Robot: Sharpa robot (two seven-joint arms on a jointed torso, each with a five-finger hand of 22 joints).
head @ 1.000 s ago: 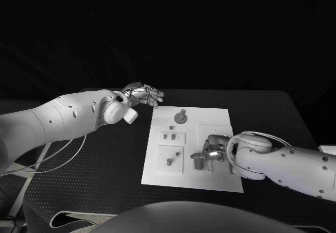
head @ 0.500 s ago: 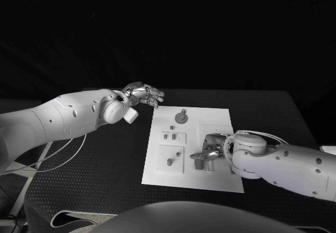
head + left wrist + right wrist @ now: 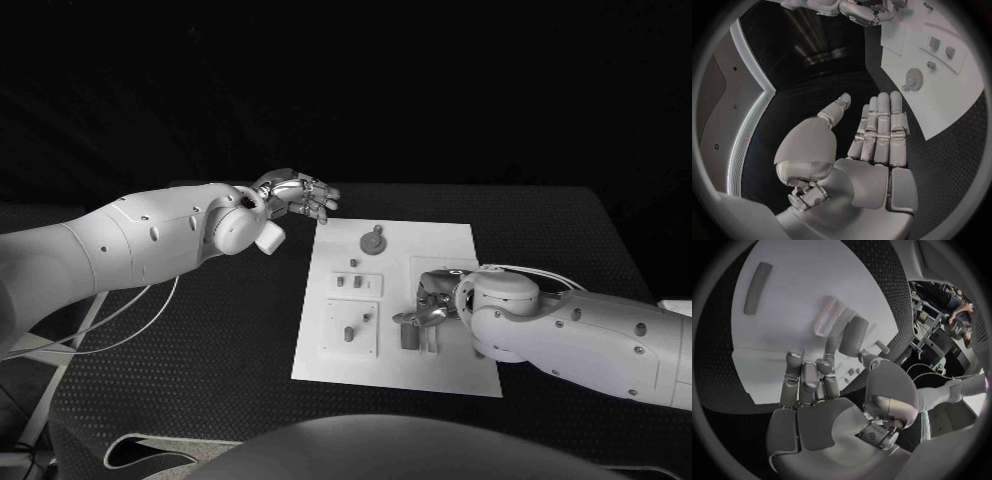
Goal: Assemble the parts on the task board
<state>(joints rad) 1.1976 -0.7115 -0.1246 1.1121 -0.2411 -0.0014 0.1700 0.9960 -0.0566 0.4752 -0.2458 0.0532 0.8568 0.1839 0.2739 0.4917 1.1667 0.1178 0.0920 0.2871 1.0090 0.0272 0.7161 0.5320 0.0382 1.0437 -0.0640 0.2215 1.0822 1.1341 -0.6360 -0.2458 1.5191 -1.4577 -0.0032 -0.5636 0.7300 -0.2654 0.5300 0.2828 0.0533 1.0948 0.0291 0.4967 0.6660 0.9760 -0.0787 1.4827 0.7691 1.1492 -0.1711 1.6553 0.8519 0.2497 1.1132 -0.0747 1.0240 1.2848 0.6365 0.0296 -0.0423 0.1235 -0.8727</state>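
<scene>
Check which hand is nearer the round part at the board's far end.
Left. The left hand hovers open just off the task board's far corner by the round part; the right hand is over the board's near half.

No text, label, brand, number or sign could be read anywhere: the task board bore no legible marking, and neither did the arms or the table.

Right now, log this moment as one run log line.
left hand: open, off board's far corner | right hand: fingers curled over board, hold unclear | round part: untouched
</scene>
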